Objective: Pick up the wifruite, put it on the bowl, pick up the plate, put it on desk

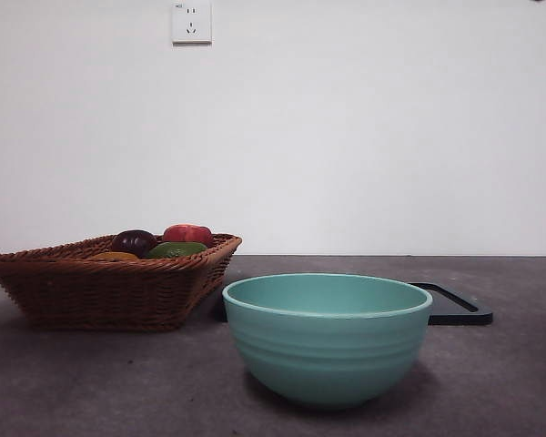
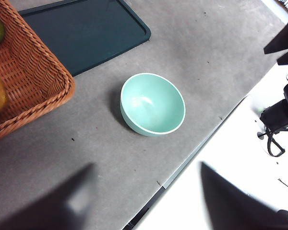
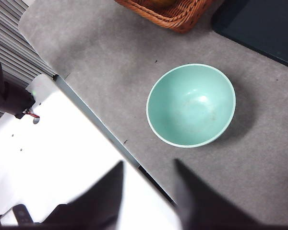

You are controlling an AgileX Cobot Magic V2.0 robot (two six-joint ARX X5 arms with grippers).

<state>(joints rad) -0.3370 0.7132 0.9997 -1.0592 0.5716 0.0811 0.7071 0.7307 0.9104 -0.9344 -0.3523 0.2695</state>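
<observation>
The empty teal bowl (image 1: 328, 350) (image 2: 152, 104) (image 3: 191, 105) stands on the grey desk (image 1: 514, 387) near its front edge. Behind it to the right lies the plate (image 1: 457, 307) (image 2: 86, 33) (image 3: 264, 24), flat, dark green and rectangular. A brown wicker basket (image 1: 109, 289) (image 2: 33, 81) holds a dark purple fruit (image 1: 134, 241), a red one (image 1: 187, 234), a green one (image 1: 176, 248) and an orange one (image 1: 114, 257). Which of them is the wifruite I cannot tell. My left gripper (image 2: 149, 206) and right gripper (image 3: 149, 201) hover high over the desk's front edge, both open and holding nothing.
The basket's corner (image 3: 175, 14) overlaps or adjoins the plate's left end. In front of the desk's edge (image 2: 192, 155) is my white base with black arm parts. A white wall with a socket (image 1: 191, 22) closes the back.
</observation>
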